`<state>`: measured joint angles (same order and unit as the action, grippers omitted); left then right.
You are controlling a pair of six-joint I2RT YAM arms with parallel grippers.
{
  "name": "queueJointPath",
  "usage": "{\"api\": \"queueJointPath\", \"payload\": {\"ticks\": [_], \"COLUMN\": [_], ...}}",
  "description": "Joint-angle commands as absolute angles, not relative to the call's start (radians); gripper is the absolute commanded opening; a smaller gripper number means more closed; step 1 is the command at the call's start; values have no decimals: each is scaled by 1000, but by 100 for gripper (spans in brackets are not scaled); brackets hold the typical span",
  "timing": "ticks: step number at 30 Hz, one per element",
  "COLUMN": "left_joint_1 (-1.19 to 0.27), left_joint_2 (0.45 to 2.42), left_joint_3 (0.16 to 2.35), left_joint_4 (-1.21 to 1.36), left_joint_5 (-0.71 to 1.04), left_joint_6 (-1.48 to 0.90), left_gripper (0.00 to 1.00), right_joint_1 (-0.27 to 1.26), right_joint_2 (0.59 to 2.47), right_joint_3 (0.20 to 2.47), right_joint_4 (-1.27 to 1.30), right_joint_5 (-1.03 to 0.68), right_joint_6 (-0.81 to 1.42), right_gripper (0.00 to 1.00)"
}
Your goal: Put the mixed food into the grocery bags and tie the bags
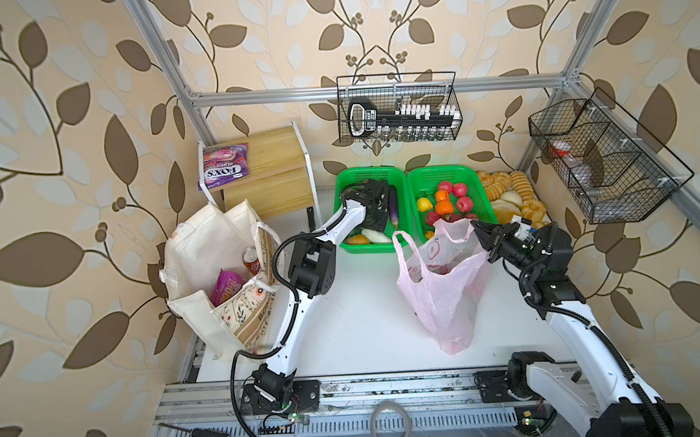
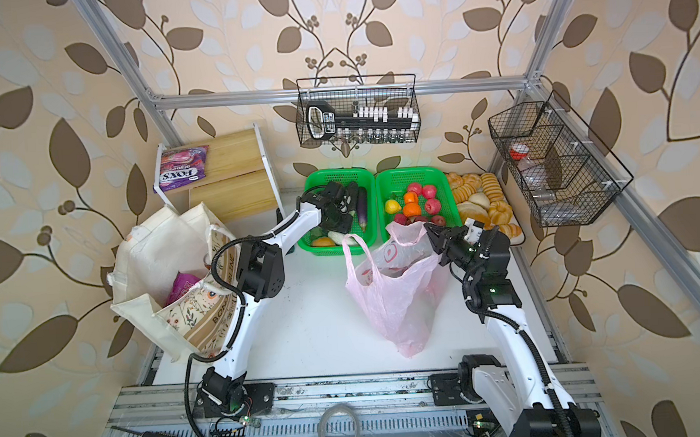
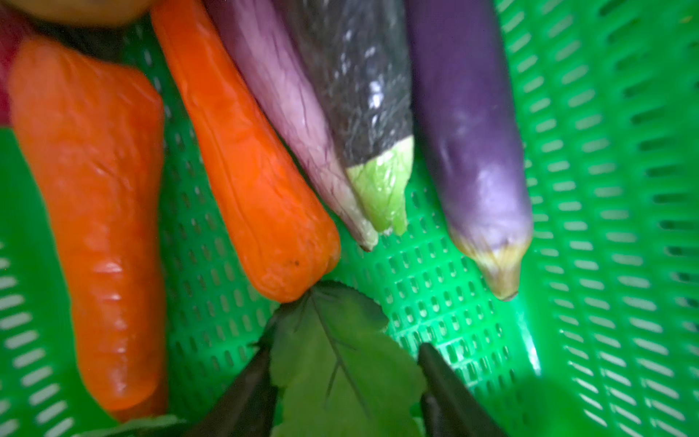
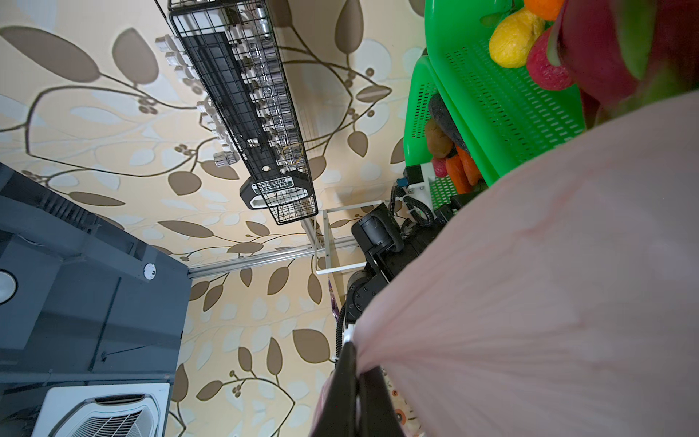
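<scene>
The cream canvas tote (image 1: 194,254) stands open at the left, with a red can (image 1: 252,262) and a purple packet (image 1: 224,286) inside. The pink plastic bag (image 1: 444,293) stands mid-table with red items showing through. My right gripper (image 4: 359,359) is shut on its rim, seen in both top views (image 2: 429,228). My left gripper (image 3: 344,350) reaches down into the green vegetable basket (image 1: 346,182), its jaws apart on either side of a green leaf (image 3: 333,363). That leaf touches a carrot's (image 3: 249,170) blunt end. A brown potato (image 4: 437,142) lies in the same basket.
Aubergines (image 3: 472,132) and a second carrot (image 3: 94,189) fill the vegetable basket. The neighbouring green basket (image 1: 425,181) holds fruit, with bread rolls (image 1: 513,195) to its right. A purple-pink FOX'S packet (image 1: 224,167) lies on the wooden shelf (image 1: 278,157). Wire baskets (image 1: 400,108) hang on the frame.
</scene>
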<state>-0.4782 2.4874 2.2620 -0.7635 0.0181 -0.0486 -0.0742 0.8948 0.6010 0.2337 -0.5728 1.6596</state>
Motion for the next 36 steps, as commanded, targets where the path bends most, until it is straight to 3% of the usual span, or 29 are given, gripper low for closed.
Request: {"api": "queueJointPath", "payload": {"ticks": [1, 6, 12, 20, 32, 36], "left_joint_1": [-479, -480, -467, -439, -431, -431], "left_joint_2": [2342, 2238, 2203, 2328, 2478, 2494], "left_joint_3": [2294, 2217, 2184, 2253, 2353, 2360], "left_joint_4": [-730, -771, -964, -1192, -1278, -1282], "left_joint_5": [20, -28, -30, 49, 84, 94], "left_joint_6": [-45, -143, -163, -124, -112, -97], "left_gripper": [79, 89, 91, 91, 91, 81], "right_joint_1": [-80, -81, -83, -84, -86, -86], "right_joint_2": [872, 870, 870, 876, 882, 891], "right_joint_3": [587, 586, 579, 571, 563, 563], "right_joint_4": [226, 228, 239, 256, 271, 285], "right_joint_5": [-558, -558, -564, -571, -572, -575], "right_joint_6": [1680, 1681, 1687, 1693, 1702, 1707], "right_gripper": [0, 0, 0, 0, 0, 0]}}
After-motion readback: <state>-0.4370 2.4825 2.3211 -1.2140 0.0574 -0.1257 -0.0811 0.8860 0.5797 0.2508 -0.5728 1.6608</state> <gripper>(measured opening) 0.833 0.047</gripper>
